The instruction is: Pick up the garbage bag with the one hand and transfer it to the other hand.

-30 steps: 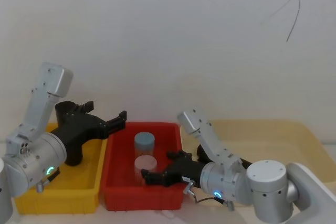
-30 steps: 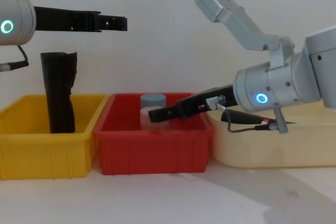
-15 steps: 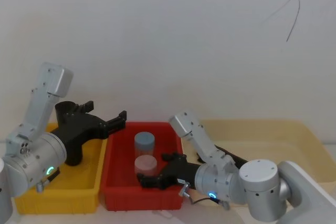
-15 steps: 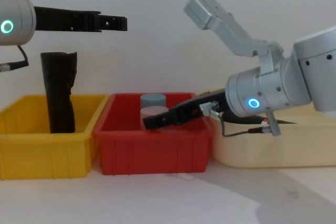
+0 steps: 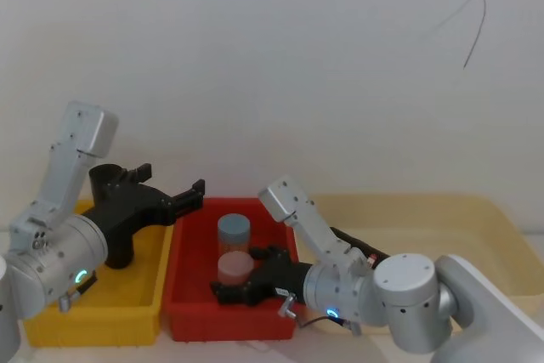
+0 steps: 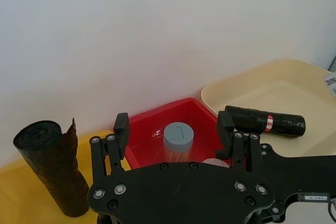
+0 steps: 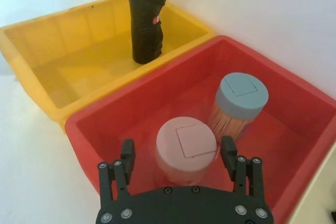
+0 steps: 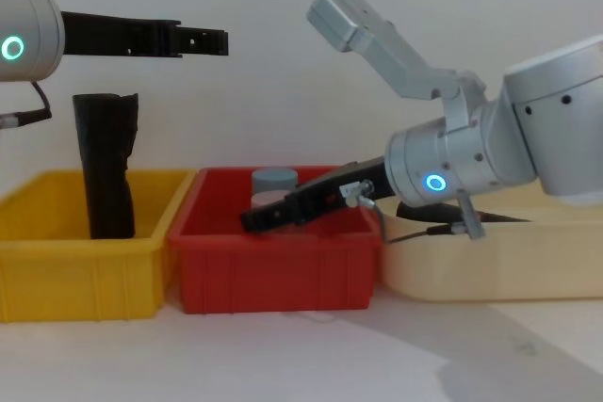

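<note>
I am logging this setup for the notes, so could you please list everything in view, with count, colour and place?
Yellow bin: one, yellow, on the robot's left.
Red bin: one, red, in the middle.
Beige tray: one, pale beige, on the robot's right.
Upright bag roll: one, black, standing in the yellow bin.
Garbage bag: one, black roll with a red-and-white band, lying in the beige tray.
Jars: two in the red bin, a grey-lidded jar farther back, a pink-lidded jar nearer.
Left gripper: black, open, raised over the seam between the yellow and red bins.
Right gripper: black, open, fingers either side of the pink-lidded jar.
</note>
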